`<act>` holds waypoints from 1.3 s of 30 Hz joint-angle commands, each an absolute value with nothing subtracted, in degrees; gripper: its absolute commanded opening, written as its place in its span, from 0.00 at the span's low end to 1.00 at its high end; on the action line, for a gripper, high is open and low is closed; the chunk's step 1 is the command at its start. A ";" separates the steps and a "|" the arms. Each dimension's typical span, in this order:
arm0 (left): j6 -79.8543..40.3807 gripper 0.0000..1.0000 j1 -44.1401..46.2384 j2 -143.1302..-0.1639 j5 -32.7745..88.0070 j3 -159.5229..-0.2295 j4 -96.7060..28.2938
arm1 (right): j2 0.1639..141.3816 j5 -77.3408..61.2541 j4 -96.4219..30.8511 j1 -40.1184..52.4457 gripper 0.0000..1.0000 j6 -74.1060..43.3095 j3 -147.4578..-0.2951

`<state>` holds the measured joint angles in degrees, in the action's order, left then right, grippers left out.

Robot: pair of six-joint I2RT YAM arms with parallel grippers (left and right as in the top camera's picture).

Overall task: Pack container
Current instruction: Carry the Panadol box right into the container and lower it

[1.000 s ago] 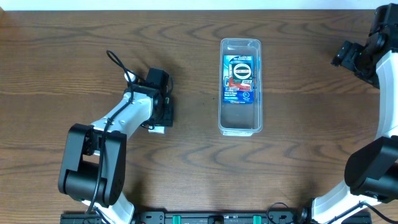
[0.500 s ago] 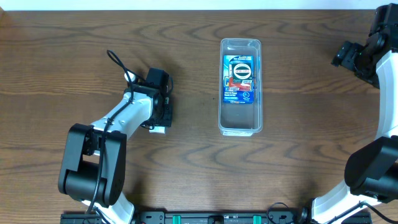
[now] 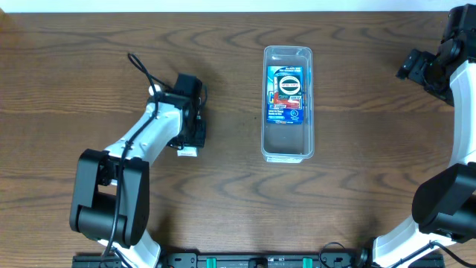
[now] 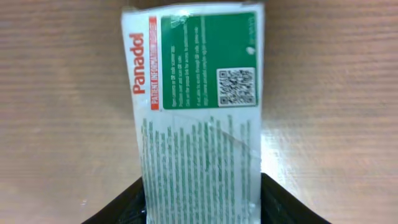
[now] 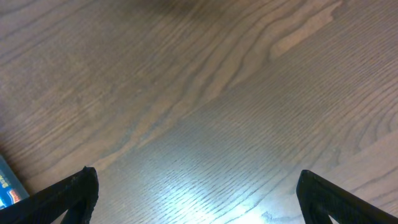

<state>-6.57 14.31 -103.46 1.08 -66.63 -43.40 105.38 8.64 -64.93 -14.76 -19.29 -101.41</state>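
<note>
Movement since a second ago is small and all on the left. The left arm has risen a little, and the left gripper (image 3: 193, 143) has shifted with it. It is clenched on a white and green Panadol box (image 4: 199, 112); in the wrist view the box sits between the two dark fingers (image 4: 121, 208) and touches both. Whether the box is off the wood, I cannot tell. The container (image 3: 287, 143) lies where it was, lengthwise at mid-table and well apart from the left gripper, with the blue package (image 3: 287, 91) flat inside its far half. The right gripper (image 3: 413, 65) has not moved, hanging spread wide near the far right edge with nothing between its fingers (image 5: 74, 193).
</note>
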 commanded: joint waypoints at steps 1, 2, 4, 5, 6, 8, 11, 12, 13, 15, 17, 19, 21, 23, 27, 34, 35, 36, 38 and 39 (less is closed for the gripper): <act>-6.52 0.51 14.59 -100.62 0.69 -72.38 -47.07 | 105.67 9.19 -64.99 -14.98 0.99 -19.07 -101.01; -6.70 0.51 14.96 -99.98 0.84 -73.80 -48.36 | 105.67 9.19 -64.99 -14.98 0.99 -19.07 -101.01; -7.66 0.50 16.01 -98.48 0.89 -76.66 -50.68 | 105.67 9.19 -64.99 -14.98 0.99 -19.07 -101.01; -8.43 0.49 16.93 -97.38 0.91 -78.39 -51.90 | 105.67 9.19 -64.99 -14.98 0.99 -19.07 -101.01; -8.78 0.49 17.54 -96.71 0.91 -79.31 -52.47 | 105.67 9.19 -64.99 -14.98 0.99 -19.07 -101.01; -10.00 0.49 19.27 -94.96 0.91 -81.01 -53.34 | 105.67 9.19 -64.99 -14.98 0.99 -19.07 -101.01; -13.04 0.49 22.76 -91.79 1.06 -82.46 -53.52 | 105.67 9.19 -64.99 -14.98 0.99 -19.07 -101.01; -14.55 0.49 24.21 -90.76 1.10 -82.72 -53.49 | 105.67 9.19 -64.99 -14.98 0.99 -19.07 -101.01; -15.90 0.49 25.52 -89.97 1.13 -82.89 -53.45 | 105.67 9.19 -64.99 -14.98 0.99 -19.07 -101.01; -19.31 0.49 28.64 -88.31 1.13 -83.02 -53.06 | 105.67 9.19 -64.99 -14.98 0.99 -19.07 -101.01; -22.76 0.49 31.86 -87.11 1.13 -83.02 -52.31 | 105.67 9.19 -64.99 -14.98 0.99 -19.07 -101.01; -25.91 0.49 35.57 -86.50 1.10 -83.02 -50.89 | 105.67 9.21 -64.99 -14.98 0.99 -19.07 -101.01; -28.01 0.49 38.83 -86.46 1.06 -83.02 -49.06 | 105.67 9.19 -64.99 -14.98 0.99 -19.07 -101.01; -29.36 0.49 41.89 -86.80 1.04 -83.02 -46.61 | 105.67 9.19 -64.99 -14.94 0.99 -19.05 -101.01; -34.48 0.49 46.17 -87.94 0.82 -83.02 -42.33 | 105.67 9.21 -64.97 -14.98 0.99 -19.07 -101.01; -37.43 0.49 49.17 -93.30 0.84 -83.02 -38.63 | 105.67 9.19 -64.99 -14.98 0.99 -19.07 -101.01; -37.43 0.48 49.30 -94.17 0.84 -83.02 -37.91 | 105.67 9.21 -65.01 -14.98 0.99 -19.07 -101.01; -37.45 0.49 49.32 -95.15 0.84 -83.02 -36.91 | 105.67 9.19 -64.97 -14.98 0.99 -19.07 -101.01; -37.45 0.49 49.32 -96.95 0.84 -83.02 -34.98 | 105.67 9.19 -64.97 -14.98 0.99 -19.07 -101.01; -37.47 0.49 49.32 -97.60 0.82 -83.02 -34.28 | 105.67 9.19 -64.99 -14.98 0.99 -19.07 -101.01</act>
